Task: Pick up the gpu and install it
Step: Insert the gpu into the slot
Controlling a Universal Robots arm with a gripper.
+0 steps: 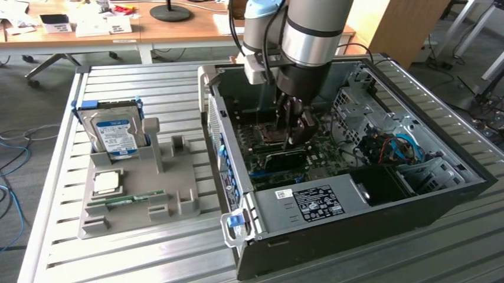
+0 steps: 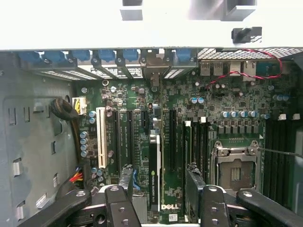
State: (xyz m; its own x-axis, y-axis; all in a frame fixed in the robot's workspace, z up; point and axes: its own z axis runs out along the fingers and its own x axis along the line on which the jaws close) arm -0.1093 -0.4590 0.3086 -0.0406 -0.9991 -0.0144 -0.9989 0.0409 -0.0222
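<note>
The gpu [image 2: 155, 165] stands on edge in a slot of the green motherboard [image 2: 227, 109], with its metal bracket [image 2: 152, 71] at the case's rear wall. In the exterior view the gpu [image 1: 285, 158] is a dark card upright inside the open computer case [image 1: 315, 203]. My gripper [image 2: 161, 208] hangs just over the card, open. Its black fingers [image 2: 118, 205] stand wide on either side of the card's edge and do not touch it. Seen from the exterior view, the gripper [image 1: 297, 132] reaches down into the case above the card.
A grey parts holder [image 1: 134, 194] at the exterior view's left carries a silver hard drive [image 1: 117, 132], a processor chip [image 1: 108, 181] and a green RAM stick [image 1: 134, 199]. Red and black wires [image 2: 246, 71] run along the case rear. An empty processor socket [image 2: 235, 170] lies beside the gpu.
</note>
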